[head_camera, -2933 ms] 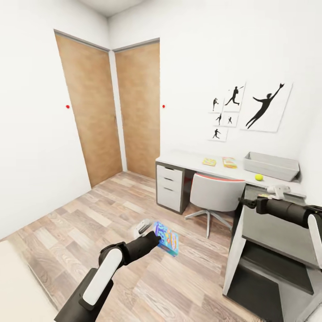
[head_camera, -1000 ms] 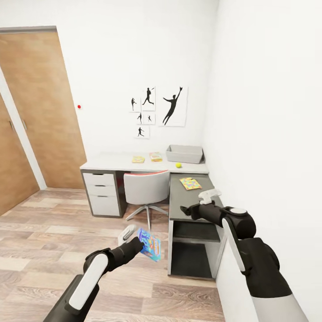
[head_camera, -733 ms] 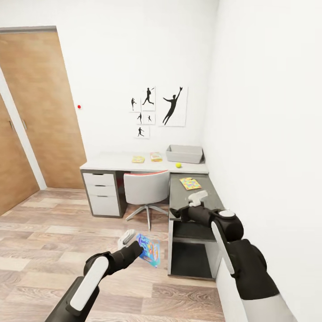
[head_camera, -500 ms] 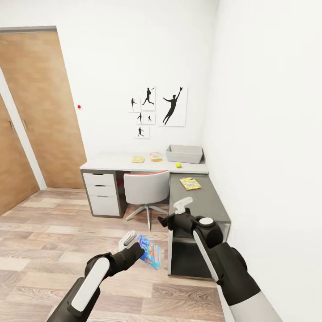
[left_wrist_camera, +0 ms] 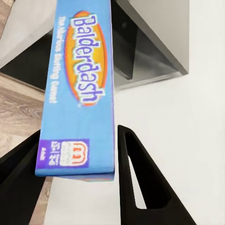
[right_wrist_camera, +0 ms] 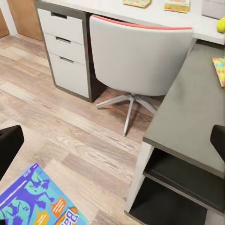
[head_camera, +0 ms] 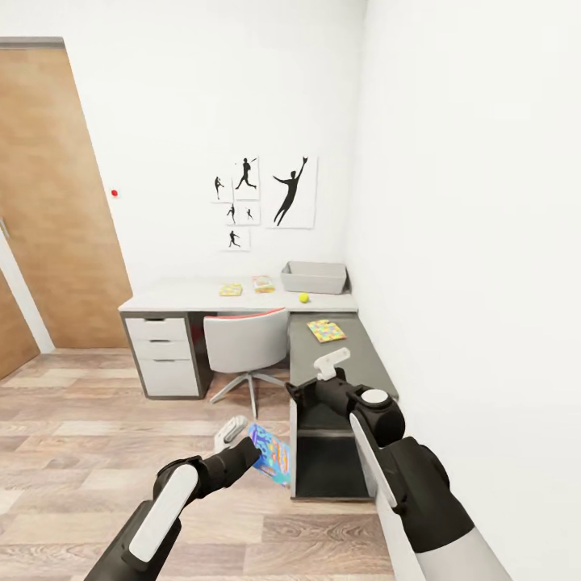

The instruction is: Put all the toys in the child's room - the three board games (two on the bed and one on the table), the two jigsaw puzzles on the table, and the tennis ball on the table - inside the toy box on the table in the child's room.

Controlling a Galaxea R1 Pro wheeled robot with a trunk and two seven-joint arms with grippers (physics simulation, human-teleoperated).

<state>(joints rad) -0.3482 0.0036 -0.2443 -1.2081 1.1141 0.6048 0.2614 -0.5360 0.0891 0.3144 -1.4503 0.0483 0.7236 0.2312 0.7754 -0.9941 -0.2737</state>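
Fingers pinching the blue board game [left_wrist_camera: 82,89], carried toward the tabletop [head_camera: 242,292].

The left gripper [head_camera: 242,436] clamps the box by its edge, so it could slip or twist loose in transit. The right gripper [head_camera: 329,365] hangs with fingers spread, empty. Beyond them lie a jigsaw puzzle [head_camera: 325,330], the tennis ball [head_camera: 303,298] and the toy box [head_camera: 313,277]; the chair [head_camera: 240,343] and the lower corner section stand between.
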